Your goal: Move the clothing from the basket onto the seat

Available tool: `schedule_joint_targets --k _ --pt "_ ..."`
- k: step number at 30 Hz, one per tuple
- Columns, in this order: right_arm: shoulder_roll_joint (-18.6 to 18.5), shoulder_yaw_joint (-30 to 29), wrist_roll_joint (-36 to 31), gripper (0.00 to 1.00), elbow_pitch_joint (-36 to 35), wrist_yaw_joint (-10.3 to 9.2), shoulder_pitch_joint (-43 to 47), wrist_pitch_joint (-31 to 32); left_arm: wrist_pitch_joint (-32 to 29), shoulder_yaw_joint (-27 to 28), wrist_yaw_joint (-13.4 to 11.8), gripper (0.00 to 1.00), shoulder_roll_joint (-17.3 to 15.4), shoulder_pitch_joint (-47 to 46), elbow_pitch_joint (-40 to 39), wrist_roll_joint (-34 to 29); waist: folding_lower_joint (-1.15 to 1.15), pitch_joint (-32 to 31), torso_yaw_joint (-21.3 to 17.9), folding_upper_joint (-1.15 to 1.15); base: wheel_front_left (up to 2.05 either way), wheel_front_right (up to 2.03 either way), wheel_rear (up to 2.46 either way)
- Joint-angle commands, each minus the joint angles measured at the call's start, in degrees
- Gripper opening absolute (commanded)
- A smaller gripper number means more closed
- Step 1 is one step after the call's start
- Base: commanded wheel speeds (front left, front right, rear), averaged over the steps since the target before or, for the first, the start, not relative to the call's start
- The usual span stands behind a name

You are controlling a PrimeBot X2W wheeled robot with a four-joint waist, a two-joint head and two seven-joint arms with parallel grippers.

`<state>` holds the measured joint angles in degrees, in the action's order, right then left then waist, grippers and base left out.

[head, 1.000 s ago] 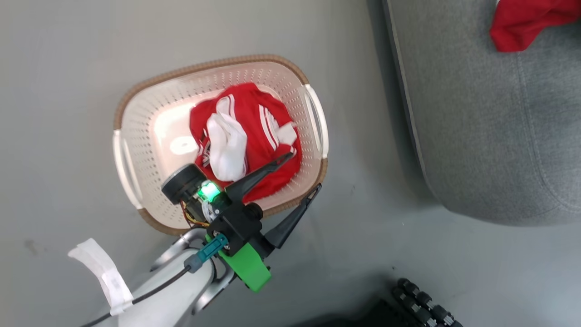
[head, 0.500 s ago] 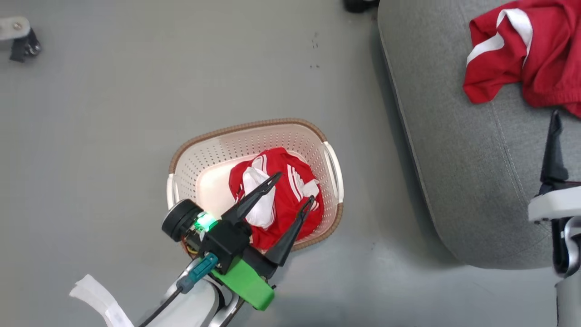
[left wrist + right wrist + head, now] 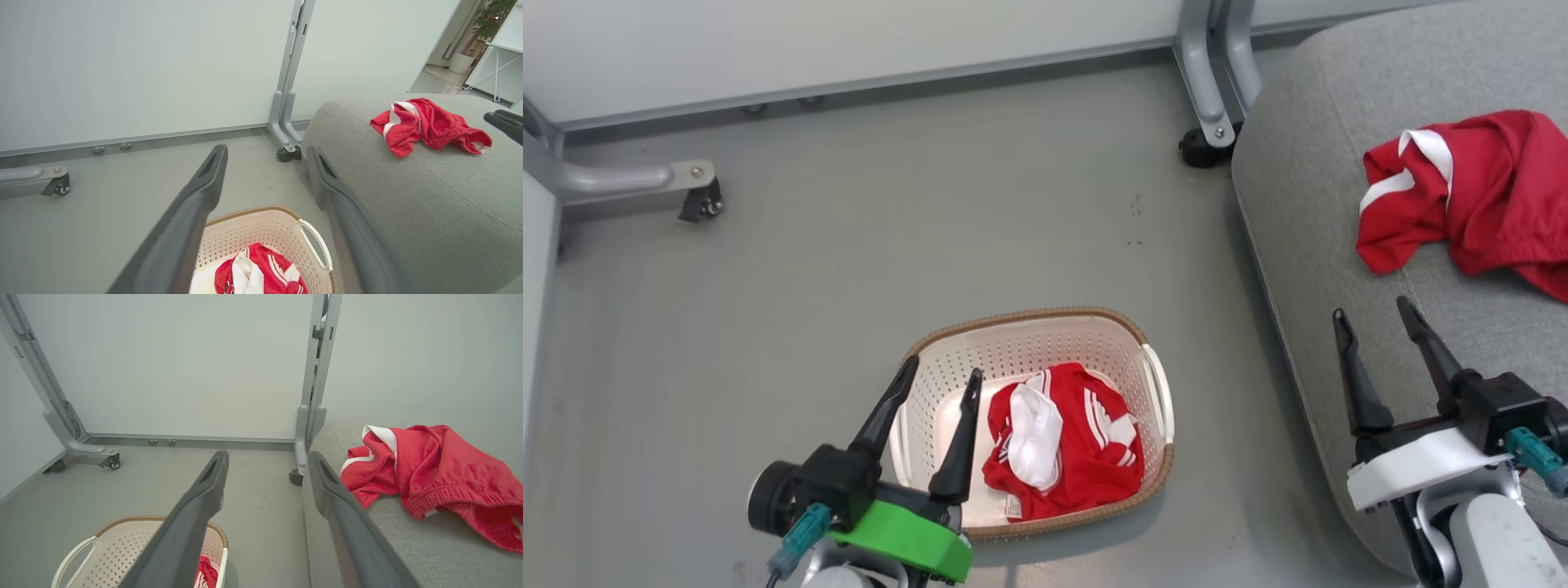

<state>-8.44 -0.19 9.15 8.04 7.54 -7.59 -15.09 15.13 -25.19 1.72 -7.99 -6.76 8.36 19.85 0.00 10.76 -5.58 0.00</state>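
The left end effector (image 3: pixel 943 367) is at the lower left, fingers spread apart and holding nothing. Half a second ago its fingers were over the red clothing (image 3: pixel 1086 465). Now they are over the left wall of the basket (image 3: pixel 1029 315). The right end effector (image 3: pixel 1370 308), at the lower right, is also spread apart and empty, over the edge of the seat (image 3: pixel 1307 188). The clothing lies in the basket on the floor (image 3: pixel 849 269). Farther off, another red piece (image 3: pixel 1478 188) lies on the seat at the upper right.

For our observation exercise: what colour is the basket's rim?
Brown, woven-look rim; best seen in the head view.
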Motion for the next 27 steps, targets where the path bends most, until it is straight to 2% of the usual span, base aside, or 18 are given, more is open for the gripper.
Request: schedule_joint_targets --k 1,9,15,20,23,27 --pt "0.2 0.8 0.4 1.00 -0.4 -0.09 1.7 -0.1 0.0 2.1 -0.3 1.00 0.6 2.4 -0.2 -1.0 0.00 -5.9 4.4 0.00 0.00 0.00 0.00" --pt "1.2 3.5 -0.3 1.00 -2.7 -0.09 5.5 -0.1 0.0 11.8 0.6 1.00 3.7 9.6 -3.6 -3.1 0.00 -10.0 6.9 0.00 0.00 0.00 0.00" --pt "2.1 3.9 0.1 1.00 -5.0 -0.10 8.2 -0.1 0.0 16.2 2.0 1.00 4.8 13.2 -6.2 -4.9 0.00 -11.5 7.5 0.00 0.00 0.00 0.00" --pt "2.6 4.1 0.5 1.00 -7.0 -0.10 10.9 -0.1 0.0 18.3 3.1 1.00 5.1 16.1 -8.1 -5.3 0.00 -12.7 7.3 0.00 0.00 0.00 0.00" --pt "2.8 4.1 0.2 1.00 -6.8 -0.10 12.8 -0.1 0.0 18.6 2.6 1.00 5.1 17.6 -9.1 -4.1 0.00 -13.4 7.3 0.00 0.00 0.00 0.00" --pt "3.1 3.9 0.7 1.00 -6.1 -0.10 14.4 -0.1 0.0 18.4 2.2 1.00 5.1 19.1 -9.6 -5.7 0.00 -14.0 7.3 0.00 0.00 0.00 0.00"
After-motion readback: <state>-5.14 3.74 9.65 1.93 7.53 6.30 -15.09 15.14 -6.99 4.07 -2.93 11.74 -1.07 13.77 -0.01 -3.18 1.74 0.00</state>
